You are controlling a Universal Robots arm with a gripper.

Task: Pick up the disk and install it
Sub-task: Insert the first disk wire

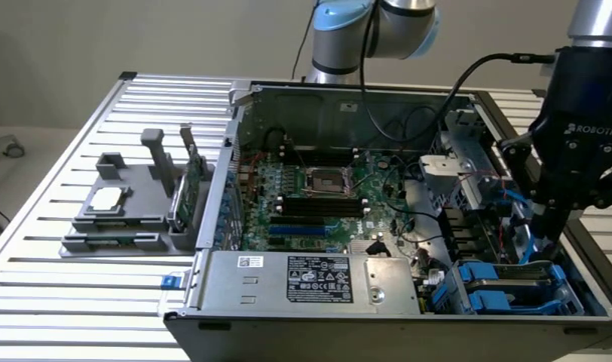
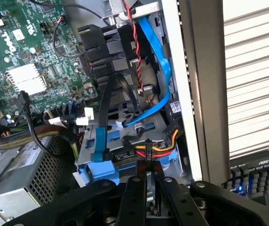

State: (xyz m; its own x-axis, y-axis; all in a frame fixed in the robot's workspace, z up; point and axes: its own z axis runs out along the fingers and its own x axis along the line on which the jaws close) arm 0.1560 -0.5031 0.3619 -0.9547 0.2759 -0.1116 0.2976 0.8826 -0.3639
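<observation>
Where cables [image 2: 146, 149] cross, the disk [image 2: 101, 168] is half-hidden.

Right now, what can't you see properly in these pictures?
- Wrist view: how far the disk's blue carrier sits in its bay, because cables cross it.
- Exterior view: what the gripper touches, as its tip is down among cables.
- Wrist view: the keyboard, cut off by the picture's edge and the gripper's body.
- Exterior view: markings on the silver chip, too small.
</observation>
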